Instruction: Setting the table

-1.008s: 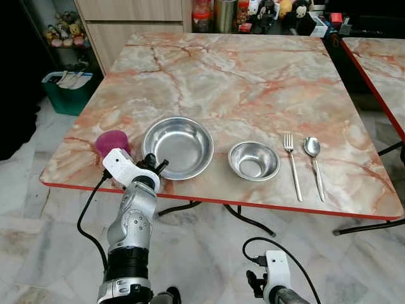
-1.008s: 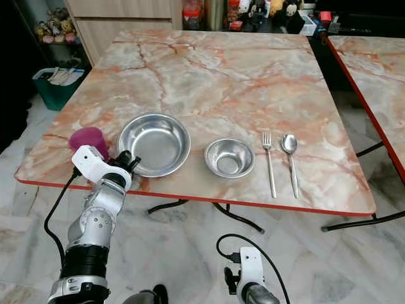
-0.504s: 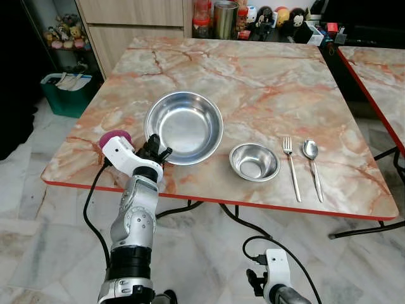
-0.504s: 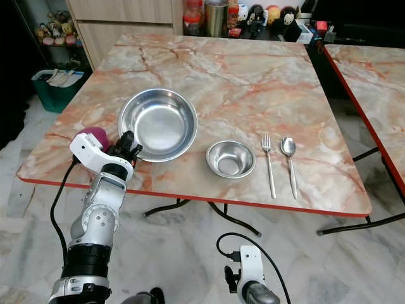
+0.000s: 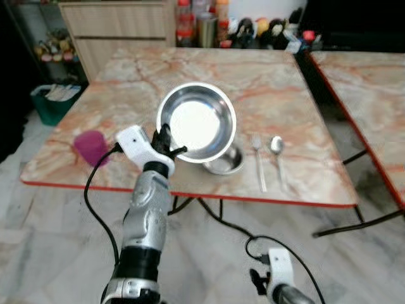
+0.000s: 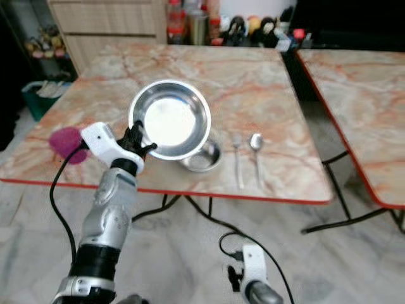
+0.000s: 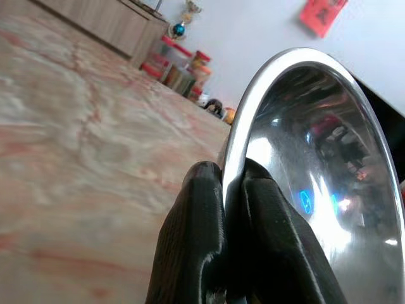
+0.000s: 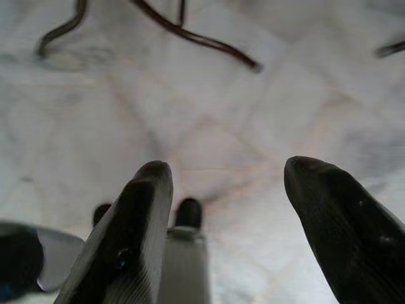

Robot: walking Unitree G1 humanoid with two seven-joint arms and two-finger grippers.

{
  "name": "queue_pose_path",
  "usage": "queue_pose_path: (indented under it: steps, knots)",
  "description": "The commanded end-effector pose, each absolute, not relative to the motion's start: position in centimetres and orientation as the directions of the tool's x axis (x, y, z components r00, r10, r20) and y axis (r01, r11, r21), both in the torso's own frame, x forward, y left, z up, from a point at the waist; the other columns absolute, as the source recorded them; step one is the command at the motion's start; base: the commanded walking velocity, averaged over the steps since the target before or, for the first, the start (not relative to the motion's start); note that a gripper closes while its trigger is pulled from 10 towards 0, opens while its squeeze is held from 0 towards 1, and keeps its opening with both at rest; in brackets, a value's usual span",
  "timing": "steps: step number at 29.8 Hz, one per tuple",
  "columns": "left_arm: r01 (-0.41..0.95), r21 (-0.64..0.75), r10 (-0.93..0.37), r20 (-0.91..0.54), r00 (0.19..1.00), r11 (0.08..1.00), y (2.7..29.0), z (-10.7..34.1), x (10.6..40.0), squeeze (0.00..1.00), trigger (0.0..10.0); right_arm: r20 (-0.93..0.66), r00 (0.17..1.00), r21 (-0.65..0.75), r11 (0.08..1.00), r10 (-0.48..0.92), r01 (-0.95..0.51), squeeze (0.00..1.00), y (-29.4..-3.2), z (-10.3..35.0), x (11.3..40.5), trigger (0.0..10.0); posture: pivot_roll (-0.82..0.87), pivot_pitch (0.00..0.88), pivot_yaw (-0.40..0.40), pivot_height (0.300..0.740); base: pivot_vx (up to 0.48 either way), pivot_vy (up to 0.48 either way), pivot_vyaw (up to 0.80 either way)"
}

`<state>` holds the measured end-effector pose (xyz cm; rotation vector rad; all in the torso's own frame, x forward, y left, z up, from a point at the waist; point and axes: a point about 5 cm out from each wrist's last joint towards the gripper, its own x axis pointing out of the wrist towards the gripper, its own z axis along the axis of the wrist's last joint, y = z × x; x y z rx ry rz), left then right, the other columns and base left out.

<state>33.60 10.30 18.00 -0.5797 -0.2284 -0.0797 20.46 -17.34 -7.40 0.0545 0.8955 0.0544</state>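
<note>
Left gripper [image 5: 166, 142] is raised over the near part of the marble table [image 5: 272, 95], its two black fingers [image 7: 196, 253] pinched on the rim of the large steel bowl [image 5: 196, 121]. The bowl is off the table, tilted so its inside faces the head camera, and it partly covers the small steel bowl [image 5: 226, 163] standing on the tabletop behind it. A fork [image 5: 259, 161] and a spoon [image 5: 277, 152] lie side by side just right of the small bowl. A purple cup [image 5: 90, 147] stands near the table's left edge, apart from the gripper. Right gripper [image 8: 231, 221] hangs low over the pale tiled floor [image 8: 209, 107], fingers spread apart, nothing between them.
</note>
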Motion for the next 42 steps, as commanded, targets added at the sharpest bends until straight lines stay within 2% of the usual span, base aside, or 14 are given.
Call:
queue_pose_path:
  steps: [1, 6, 15, 22, 40, 42]
  knots:
    - [0.137, -0.537, 0.016, 0.271, 0.962, 0.832, 10.34, 18.68, 33.47, 0.00, 10.0, -0.780, 0.619, 0.084, 0.996, 0.090, -0.039, 0.00, -16.58, -7.48, 20.45, 10.0, 0.10, 0.039, -0.034, 0.740, 0.000, -0.431, 0.00]
    - [0.137, -0.534, 0.022, 0.281, 0.959, 0.834, 10.42, 18.93, 33.48, 0.00, 10.0, -0.778, 0.622, 0.074, 0.996, 0.089, -0.049, 0.00, -16.66, -7.45, 20.47, 10.0, 0.10, 0.042, -0.036, 0.740, 0.000, -0.424, 0.00]
    - [0.130, -0.524, 0.031, 0.288, 0.957, 0.842, 10.57, 19.02, 33.54, 0.00, 10.0, -0.774, 0.628, 0.076, 0.997, 0.077, -0.030, 0.00, -16.84, -7.38, 20.58, 10.0, 0.10, 0.061, -0.040, 0.740, 0.000, -0.419, 0.45]
    - [0.119, -0.517, 0.036, 0.280, 0.959, 0.847, 10.78, 18.75, 33.37, 0.00, 10.0, -0.775, 0.627, 0.067, 0.997, 0.076, -0.037, 0.00, -16.77, -7.45, 20.45, 10.0, 0.10, 0.068, -0.037, 0.740, 0.245, -0.409, 0.34]
    - [0.143, -0.514, 0.014, 0.290, 0.957, 0.846, 10.38, 19.03, 33.40, 0.00, 10.0, -0.781, 0.621, 0.089, 0.996, 0.064, 0.009, 0.00, -16.86, -7.51, 20.39, 10.0, 0.09, 0.074, -0.034, 0.740, 0.250, -0.407, 0.00]
    - [0.147, -0.514, 0.011, 0.290, 0.957, 0.845, 10.29, 19.04, 33.41, 0.00, 10.0, -0.782, 0.619, 0.089, 0.996, 0.064, 0.010, 0.00, -16.95, -7.52, 20.37, 10.0, 0.09, 0.074, -0.035, 0.740, 0.249, -0.407, -0.77]
